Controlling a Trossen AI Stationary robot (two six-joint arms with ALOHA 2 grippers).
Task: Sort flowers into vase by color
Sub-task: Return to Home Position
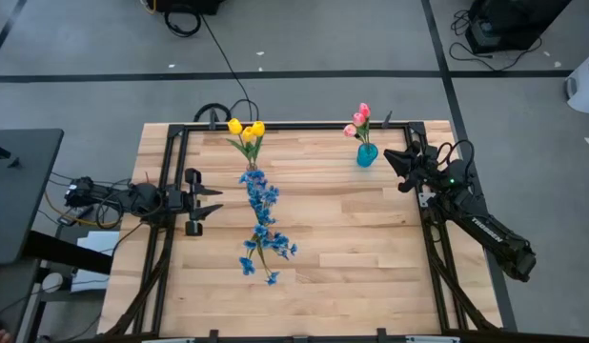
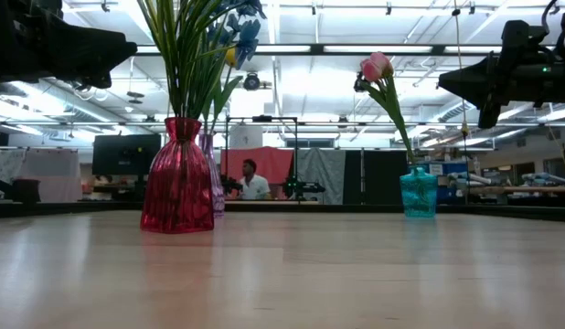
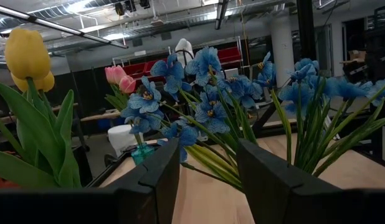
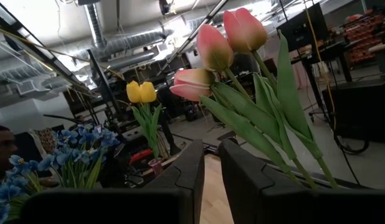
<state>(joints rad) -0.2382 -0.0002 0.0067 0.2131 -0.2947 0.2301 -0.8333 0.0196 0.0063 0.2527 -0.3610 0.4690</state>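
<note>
Currently the left end effector (image 3: 208,152) gapes empty, and the right end effector (image 4: 211,148), barely parted, holds nothing.

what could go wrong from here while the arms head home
1. The right claw sits close beside the pink tulips in the small teal vase. A swing that way could brush the leaves and tip it.
2. The blue flowers crowd the space just ahead of the open left claw, so a stray stem might snag.
3. The red vase carries tall stems and may be top-heavy if bumped.
</note>
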